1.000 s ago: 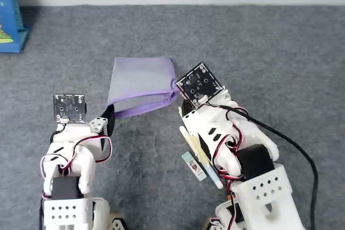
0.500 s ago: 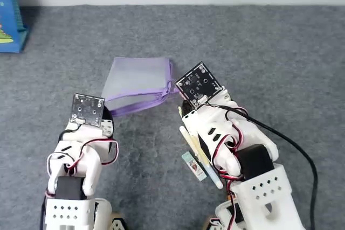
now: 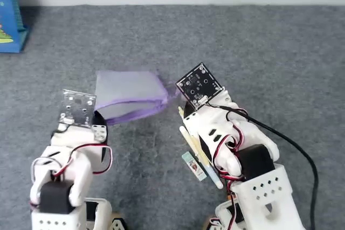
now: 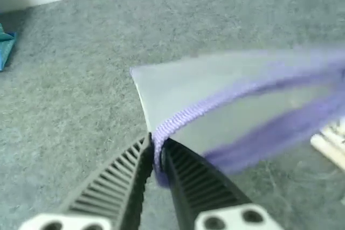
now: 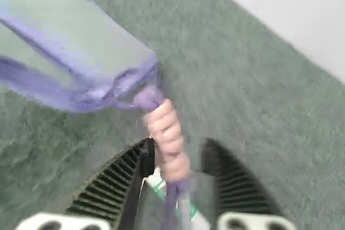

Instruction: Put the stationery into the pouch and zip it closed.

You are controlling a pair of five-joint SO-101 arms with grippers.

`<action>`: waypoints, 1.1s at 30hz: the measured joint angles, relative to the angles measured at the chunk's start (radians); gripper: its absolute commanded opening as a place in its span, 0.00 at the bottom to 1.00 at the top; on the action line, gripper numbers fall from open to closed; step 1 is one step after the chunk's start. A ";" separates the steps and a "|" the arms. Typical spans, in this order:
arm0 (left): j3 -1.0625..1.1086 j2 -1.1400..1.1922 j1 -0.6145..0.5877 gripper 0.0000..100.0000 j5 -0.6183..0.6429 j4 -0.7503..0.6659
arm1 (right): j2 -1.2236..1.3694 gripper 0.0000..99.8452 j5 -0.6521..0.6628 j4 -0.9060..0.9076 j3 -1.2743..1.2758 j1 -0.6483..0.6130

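- Left wrist view: left gripper (image 4: 156, 157) clamped on the zipper edge of the pouch (image 4: 232, 95).
- Right gripper (image 5: 178, 149): jaws apart, zip pull (image 5: 161, 122) between them.
- Pouch is held above the carpet (image 3: 280, 52), between the arms.

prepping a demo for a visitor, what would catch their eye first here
The purple pouch above the grey carpet between the two arms stands out most, its zipper edge pinched in the left gripper. At its other end a pink braided pull cord runs between the right gripper's open jaws. Loose stationery lies on the carpet beside the right arm.
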 measured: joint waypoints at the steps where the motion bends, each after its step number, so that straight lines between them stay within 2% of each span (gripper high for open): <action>1: -0.032 0.000 0.000 0.01 0.011 0.026 | 0.000 0.23 -0.015 0.012 0.000 0.000; 6: -0.137 -0.005 -0.002 0.01 0.035 0.121 | 0.000 0.23 -0.060 0.107 -0.025 0.044; 10: -0.137 -0.006 -0.015 0.01 0.035 0.123 | -0.002 0.23 -0.063 0.178 -0.031 0.084; 17: -0.137 -0.006 -0.017 0.01 0.035 0.123 | 0.081 0.23 -0.063 0.183 -0.008 0.094; 20: -0.137 -0.006 -0.017 0.01 0.035 0.123 | 0.206 0.23 -0.063 0.147 -0.008 0.098; 26: -0.137 -0.006 -0.017 0.01 0.035 0.123 | 0.483 0.23 0.041 0.029 -0.008 0.109; 33: -0.137 -0.006 -0.017 0.01 0.035 0.123 | 0.666 0.23 0.130 -0.101 -0.008 0.115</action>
